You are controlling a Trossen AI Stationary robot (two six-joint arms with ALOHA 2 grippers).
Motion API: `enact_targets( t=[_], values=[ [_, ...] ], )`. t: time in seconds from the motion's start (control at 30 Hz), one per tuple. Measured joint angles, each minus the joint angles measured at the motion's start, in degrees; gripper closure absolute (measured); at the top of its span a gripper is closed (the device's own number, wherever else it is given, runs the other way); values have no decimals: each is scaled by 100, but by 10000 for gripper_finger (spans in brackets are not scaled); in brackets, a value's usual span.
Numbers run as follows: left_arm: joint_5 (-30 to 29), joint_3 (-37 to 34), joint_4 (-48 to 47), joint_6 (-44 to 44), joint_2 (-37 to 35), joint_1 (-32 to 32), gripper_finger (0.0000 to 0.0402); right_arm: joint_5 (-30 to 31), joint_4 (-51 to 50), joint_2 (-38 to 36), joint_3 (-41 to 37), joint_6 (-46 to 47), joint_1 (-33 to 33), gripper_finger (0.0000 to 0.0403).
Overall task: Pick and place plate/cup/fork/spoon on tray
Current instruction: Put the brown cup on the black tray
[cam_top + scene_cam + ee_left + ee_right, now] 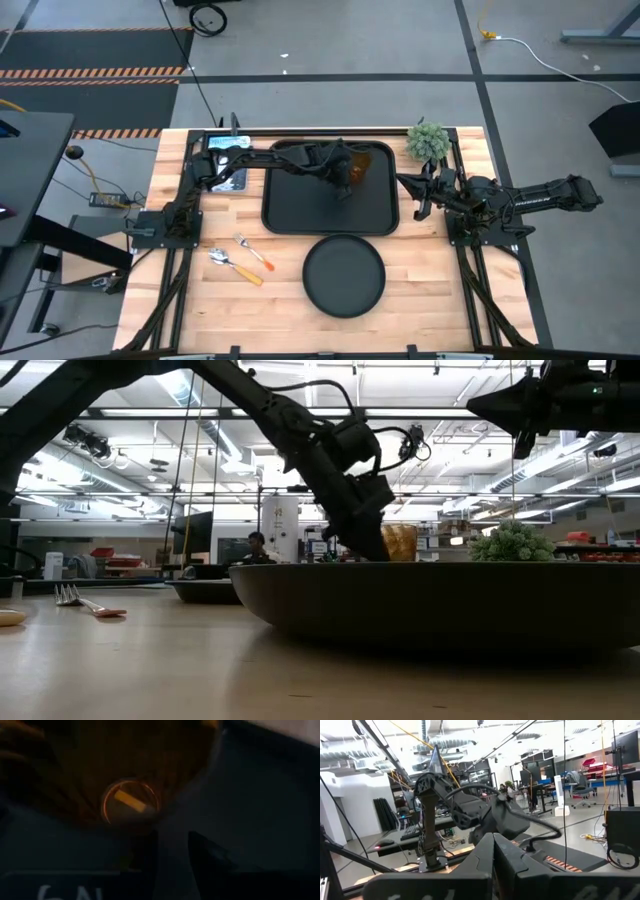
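The amber cup (353, 172) stands upright over the black tray's (290, 215) far right part. It also shows in the low view (398, 542), its base hidden behind the plate. My left gripper (343, 178) reaches over the tray and is part open by the cup. The round black plate (343, 275) lies on the table in front of the tray. The fork (254, 252) and the spoon (232, 266) lie flat to the plate's left. My right gripper (416, 196) is shut and empty beside the tray's right edge. My left gripper does not hold the cup; the gap between its two fingers (205, 855) is empty. The fingers slant down from the table's left. The cup stays upright. I cannot tell whether its base rests on the tray.
A small green potted plant (428, 141) stands at the table's far right corner, close to my right arm. A flat blue-and-white thing (226, 160) lies under my left arm at the far left. A person (256, 546) shows in the room beyond the table.
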Motion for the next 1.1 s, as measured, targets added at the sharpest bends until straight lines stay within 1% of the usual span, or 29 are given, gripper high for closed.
enact_targets(
  t=[0.07,0.17,0.5,0.77,1.1],
  values=[
    [-37,0,3,-42,2,10,286,-5,27,6,0,0,2,392],
    [-260,2,237,-61,40,9,286,-11,42,11,0,0,2,392],
    [-493,7,971,68,185,45,286,-45,42,11,0,0,2,392],
    [-681,7,1281,221,235,73,286,-53,59,11,0,0,2,392],
    [-682,7,1752,237,234,127,286,-77,73,11,0,2,2,392]
  ],
)
